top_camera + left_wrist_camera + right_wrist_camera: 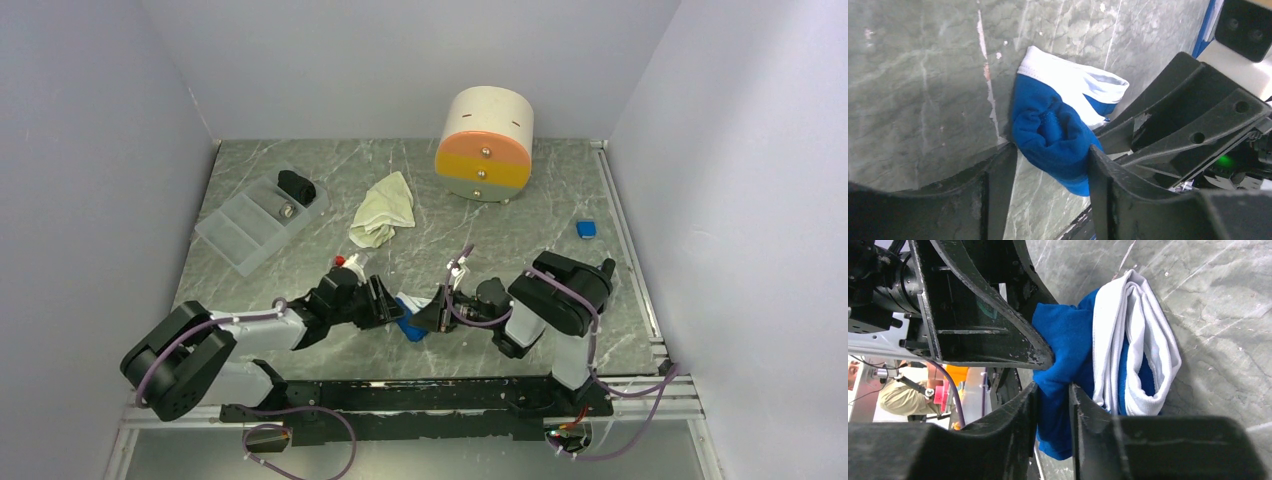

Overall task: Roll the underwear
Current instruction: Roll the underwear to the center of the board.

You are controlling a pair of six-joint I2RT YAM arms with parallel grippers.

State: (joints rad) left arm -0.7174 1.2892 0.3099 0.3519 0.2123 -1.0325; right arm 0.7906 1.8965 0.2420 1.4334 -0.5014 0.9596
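The royal blue underwear [408, 324] with white trim lies bunched into a rough roll on the table between my two grippers. My left gripper [386, 303] has its fingers on either side of the blue roll [1048, 130], touching it on only one side. My right gripper [432, 314] is pinched on a fold of the blue cloth [1063, 335], and the white trim [1135, 340] bulges beside its finger. The two grippers face each other, almost touching. The pale cream-yellow underwear [383, 208] lies crumpled and loose further back on the table.
A clear divided tray [250, 225] at the back left holds a black rolled bundle [297, 186]. A round cream, orange and yellow drawer unit [485, 143] stands at the back. A small blue object [586, 229] lies at the right. Grey walls enclose the table.
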